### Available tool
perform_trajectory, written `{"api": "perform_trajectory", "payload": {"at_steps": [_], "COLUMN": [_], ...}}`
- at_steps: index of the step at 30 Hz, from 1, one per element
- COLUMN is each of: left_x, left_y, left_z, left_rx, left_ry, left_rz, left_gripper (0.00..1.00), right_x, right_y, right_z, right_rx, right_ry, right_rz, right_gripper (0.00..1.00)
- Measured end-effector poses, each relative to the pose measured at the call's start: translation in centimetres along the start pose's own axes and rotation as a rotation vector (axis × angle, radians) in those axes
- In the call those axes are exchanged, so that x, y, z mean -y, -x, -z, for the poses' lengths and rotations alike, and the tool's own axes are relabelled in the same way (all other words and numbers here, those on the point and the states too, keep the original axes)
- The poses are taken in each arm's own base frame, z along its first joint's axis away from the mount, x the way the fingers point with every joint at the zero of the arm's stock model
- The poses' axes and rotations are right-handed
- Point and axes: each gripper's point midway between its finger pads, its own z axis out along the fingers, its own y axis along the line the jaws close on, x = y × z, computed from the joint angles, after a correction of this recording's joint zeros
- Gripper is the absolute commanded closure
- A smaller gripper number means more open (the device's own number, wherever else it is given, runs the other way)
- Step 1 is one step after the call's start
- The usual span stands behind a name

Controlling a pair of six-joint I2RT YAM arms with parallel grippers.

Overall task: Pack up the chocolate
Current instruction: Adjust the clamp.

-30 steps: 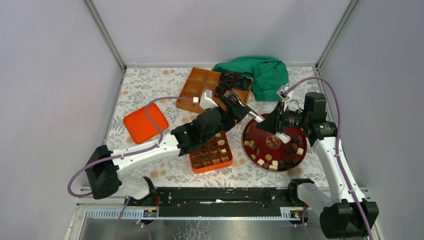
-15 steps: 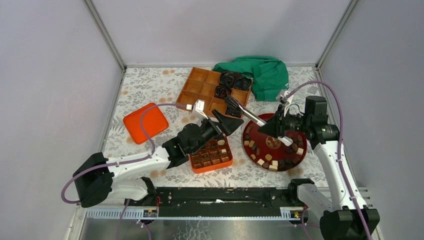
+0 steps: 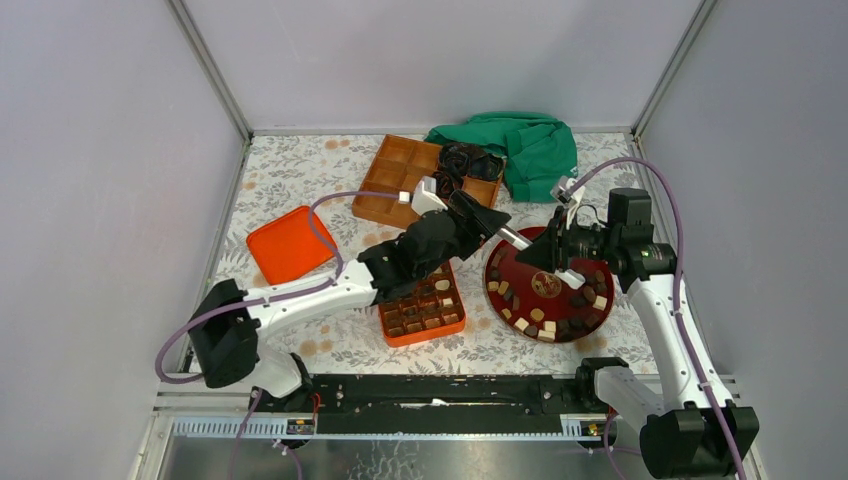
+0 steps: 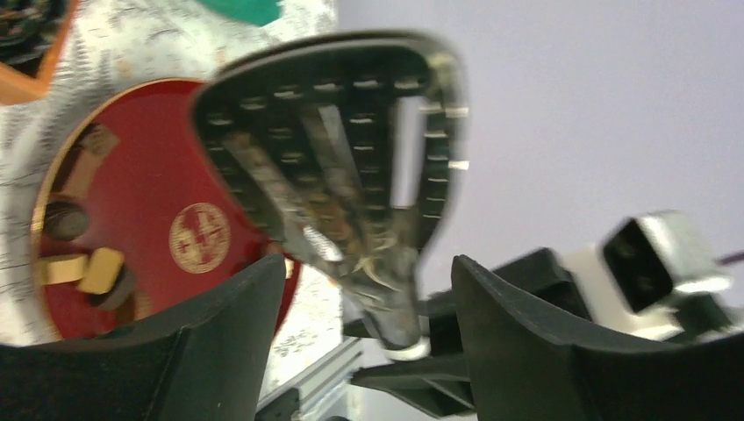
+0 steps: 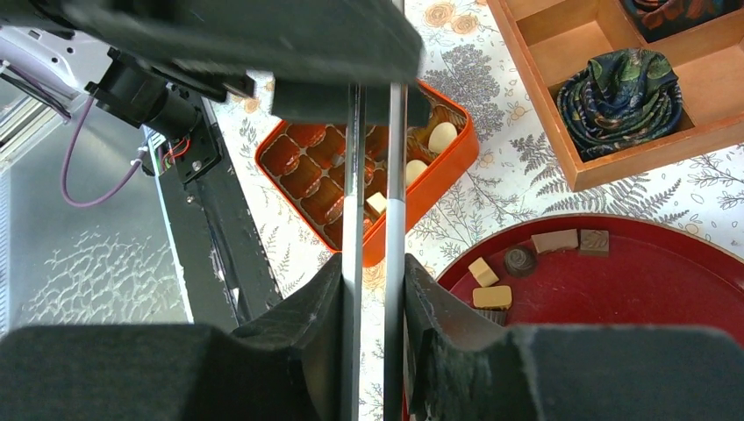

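Chocolate pieces sit on the red plate and in the orange tray. Right fingers clench the tongs, left fingers released near its head; they straddle its neck.

The red plate fills the left side, a gold emblem at its middle. Chocolate lies by the plate's left rim, tan cubes and a dark round piece. In front of the plate's right half is the blurred, slotted metal head of the tongs. Its neck sits between the parted fingers of the left gripper, with a gap on each side. Green cloth shows beyond the plate.
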Motion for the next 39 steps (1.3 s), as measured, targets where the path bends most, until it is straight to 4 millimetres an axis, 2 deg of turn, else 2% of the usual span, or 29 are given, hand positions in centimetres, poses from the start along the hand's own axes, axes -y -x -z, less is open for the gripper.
{"api": "perform_trajectory", "payload": {"at_steps": [3, 5, 9, 10, 12, 16, 18, 20, 24, 29, 34, 39], "left_x": [-2.2, -2.1, -1.3, -0.9, -0.4, -0.6, -0.6, -0.8, -1.1, -1.3, -1.5, -1.4], "left_y": [-0.8, -0.9, -0.8, -0.8, -0.7, -0.9, -1.0, -1.2, -1.5, -1.7, -1.8, -2.1], "left_z": [-0.8, -1.3, -1.5, -1.6, -1.6, -1.8, -1.9, -1.8, -1.8, -1.9, -2.0, -1.9], "left_rx": [-0.014, -0.014, -0.011, -0.01, -0.006, -0.014, -0.017, -0.024, -0.038, -0.042, -0.042, -0.057], "left_ry": [0.077, 0.082, 0.072, 0.059, 0.048, 0.051, 0.051, 0.054, 0.058, 0.064, 0.066, 0.055], "left_rz": [0.014, 0.027, 0.041, 0.057, 0.066, 0.065, 0.065, 0.065, 0.069, 0.078, 0.089, 0.106], "left_gripper": [0.42, 0.5, 0.78, 0.82, 0.86, 0.93, 0.94, 0.95, 0.95, 0.91, 0.62, 0.36], "right_x": [0.0, 0.2, 0.3, 0.4, 0.5, 0.7, 0.7, 0.8, 1.1, 1.3, 1.2, 1.2], "right_y": [-0.1, -0.4, -0.6, -0.6, -0.7, -0.9, -0.9, -0.8, -0.5, -0.6, -0.6, -0.6], "right_z": [-0.1, -0.1, -0.3, -0.4, -0.5, -0.6, -0.6, -0.7, -0.9, -1.2, -1.3, -1.3], "right_rx": [-0.005, -0.017, -0.028, -0.032, -0.038, -0.047, -0.049, -0.046, -0.039, -0.044, -0.043, -0.045], "right_ry": [-0.003, -0.012, -0.018, -0.022, -0.026, -0.038, -0.04, -0.04, -0.041, -0.039, -0.03, -0.034], "right_rz": [-0.003, -0.016, -0.003, 0.003, 0.017, 0.022, 0.017, 0.008, -0.007, -0.038, -0.053, -0.057], "right_gripper": [0.68, 0.68, 0.68, 0.68, 0.67, 0.63, 0.55, 0.52, 0.5, 0.57, 0.7, 0.71]}}
